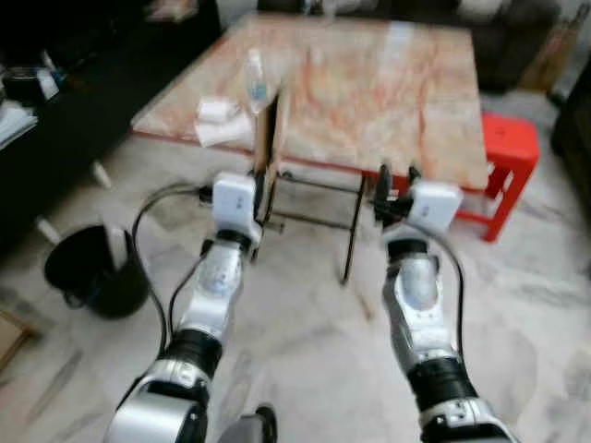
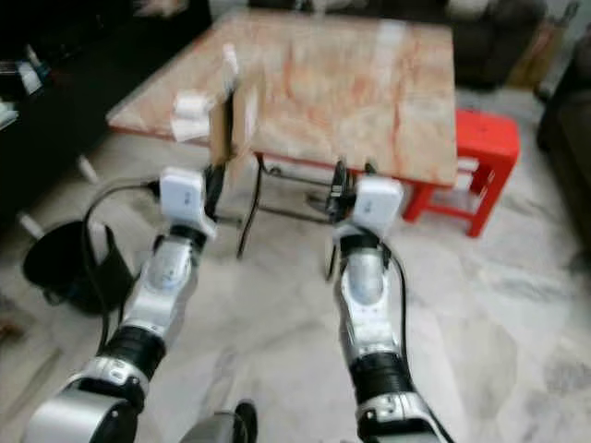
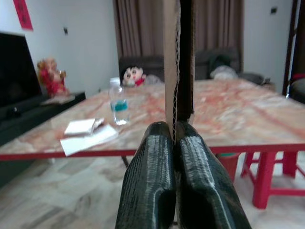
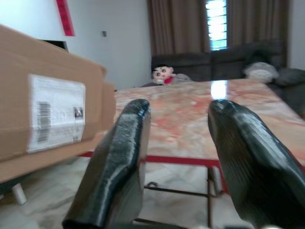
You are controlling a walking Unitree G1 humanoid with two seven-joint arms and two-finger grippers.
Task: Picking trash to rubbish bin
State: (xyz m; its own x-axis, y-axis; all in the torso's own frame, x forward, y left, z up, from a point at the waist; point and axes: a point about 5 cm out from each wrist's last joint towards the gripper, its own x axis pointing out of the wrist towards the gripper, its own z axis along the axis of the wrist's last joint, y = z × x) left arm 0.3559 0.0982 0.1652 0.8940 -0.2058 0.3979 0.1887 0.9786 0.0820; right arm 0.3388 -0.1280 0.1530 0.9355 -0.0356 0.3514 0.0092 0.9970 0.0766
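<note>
Ahead of your two grippers stood the marble-topped table (image 1: pixel 369 83) with its red edge. On its near corner, just beyond your left gripper (image 1: pixel 261 189), lay a sheet of white paper (image 1: pixel 222 134) with a small white packet (image 1: pixel 217 109) behind it and a clear water bottle (image 1: pixel 256 81) upright beside them. On the pale marble floor (image 1: pixel 314 341), off to your left gripper's outer side, sat a black bin (image 1: pixel 92 269); past your right gripper (image 1: pixel 395 185) stood a red stool (image 1: pixel 508 152).

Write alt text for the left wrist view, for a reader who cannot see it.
The left gripper is shut on a flattened cardboard piece, held upright and edge-on. Behind stands a marble-topped table bearing a water bottle and white papers, with a red stool beside it.
</note>
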